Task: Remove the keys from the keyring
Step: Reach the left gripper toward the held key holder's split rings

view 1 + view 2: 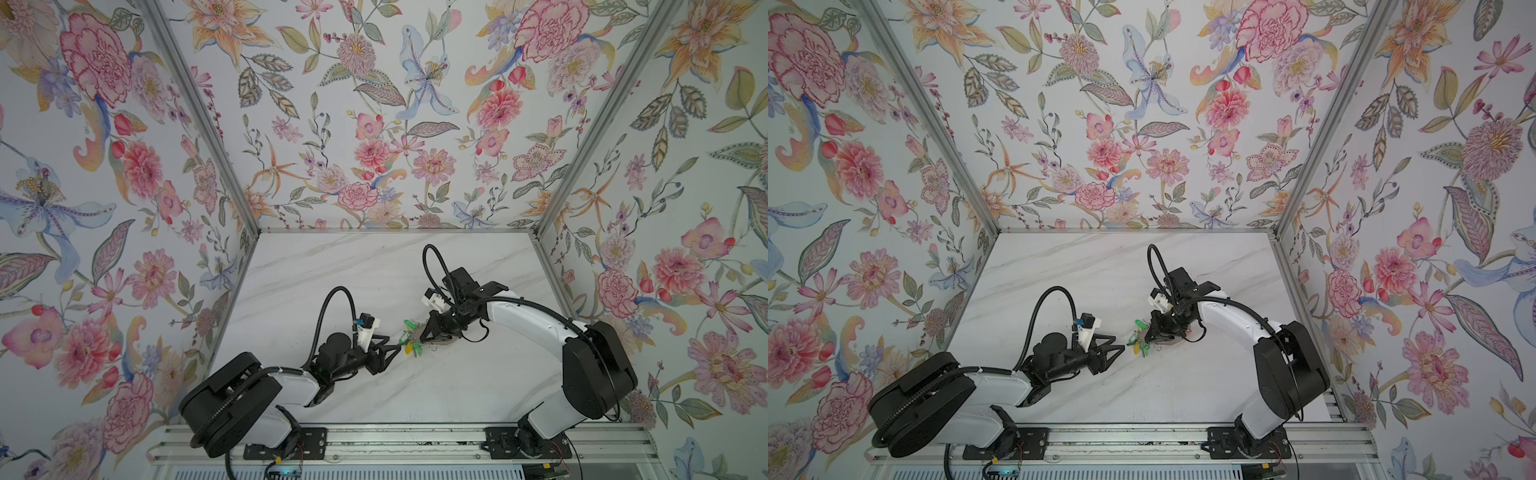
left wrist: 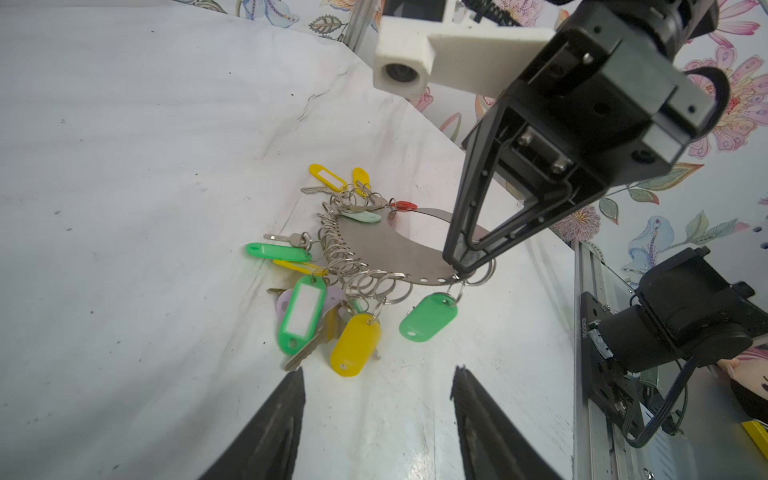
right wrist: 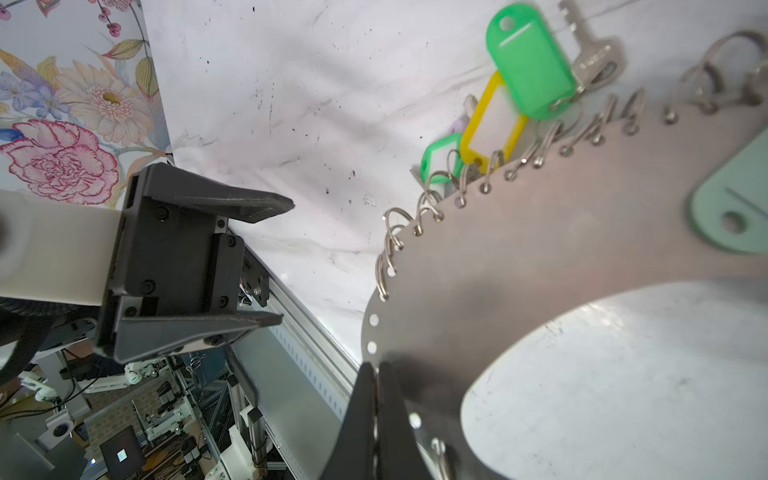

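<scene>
The keyring [image 2: 374,245] is a flat grey metal hoop with small wire rings along its rim, tilted up off the marble table. My right gripper [image 3: 376,370] is shut on its rim, which shows in the left wrist view too, right gripper [image 2: 461,264]. Keys [image 2: 286,238] on green [image 2: 301,311] and yellow [image 2: 355,345] tags hang from the lower rim onto the table. My left gripper [image 2: 378,370] is open with nothing between its fingers, just short of the yellow tag. In both top views the left gripper [image 1: 399,347] [image 1: 1123,347] faces the tag cluster [image 1: 411,336].
A pale green tag [image 3: 735,208] lies on top of the hoop and a red tag [image 2: 405,205] sits at its far side. The aluminium rail [image 2: 590,332] and the right arm's base [image 2: 681,316] border the table near the keyring. Floral walls enclose the table.
</scene>
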You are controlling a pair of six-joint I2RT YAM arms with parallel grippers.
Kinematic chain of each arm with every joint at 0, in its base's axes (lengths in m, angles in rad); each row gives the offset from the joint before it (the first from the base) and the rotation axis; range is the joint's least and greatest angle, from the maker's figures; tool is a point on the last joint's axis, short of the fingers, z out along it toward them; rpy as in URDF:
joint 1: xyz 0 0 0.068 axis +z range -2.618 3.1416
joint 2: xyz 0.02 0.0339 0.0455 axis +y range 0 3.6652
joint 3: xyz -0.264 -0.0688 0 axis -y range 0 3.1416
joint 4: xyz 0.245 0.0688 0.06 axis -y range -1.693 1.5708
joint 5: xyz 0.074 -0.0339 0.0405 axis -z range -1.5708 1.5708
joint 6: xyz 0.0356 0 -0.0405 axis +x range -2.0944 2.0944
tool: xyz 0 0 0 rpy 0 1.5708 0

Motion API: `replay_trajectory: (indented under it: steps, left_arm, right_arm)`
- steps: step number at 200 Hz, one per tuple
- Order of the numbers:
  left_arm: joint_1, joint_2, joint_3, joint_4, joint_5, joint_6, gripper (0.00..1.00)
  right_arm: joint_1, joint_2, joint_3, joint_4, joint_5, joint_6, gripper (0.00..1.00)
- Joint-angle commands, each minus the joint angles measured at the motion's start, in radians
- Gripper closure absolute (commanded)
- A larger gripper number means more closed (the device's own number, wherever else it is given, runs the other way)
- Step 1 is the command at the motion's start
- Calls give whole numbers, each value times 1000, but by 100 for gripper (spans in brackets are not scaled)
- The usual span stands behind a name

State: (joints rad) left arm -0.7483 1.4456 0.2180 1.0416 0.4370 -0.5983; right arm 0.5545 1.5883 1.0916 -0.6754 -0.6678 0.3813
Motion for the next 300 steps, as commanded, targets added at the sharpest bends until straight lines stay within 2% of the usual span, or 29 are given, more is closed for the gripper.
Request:
replay_trajectory:
  steps: [1,22,59,99,119,161,236,300]
  left_arm:
    - [-24,62,22,191,43,30,42]
    - [-46,96,53,207,42,68,47]
    - [-123,89,80,147,-64,200,48]
    - [-136,94,146,25,-65,296,54]
    - [-137,91,145,26,-72,307,58]
    - [-165,87,137,10,-102,330,59]
    - [-168,192,224,-8,-106,357,57]
    - [-168,173,231,-22,-154,387,56]
  right_arm:
    - [-5,-41,-26,23,-32,18,98]
    - [-6,-56,-34,35,-33,24,97]
    - [-11,-54,-29,56,-57,26,98]
    - [-20,-74,-27,72,-59,30,98]
    - [-24,-85,-31,72,-58,33,98]
    - [-31,-96,-31,71,-58,36,100]
    - [-24,-105,-32,77,-81,44,100]
    - [-19,-118,-41,76,-78,51,100]
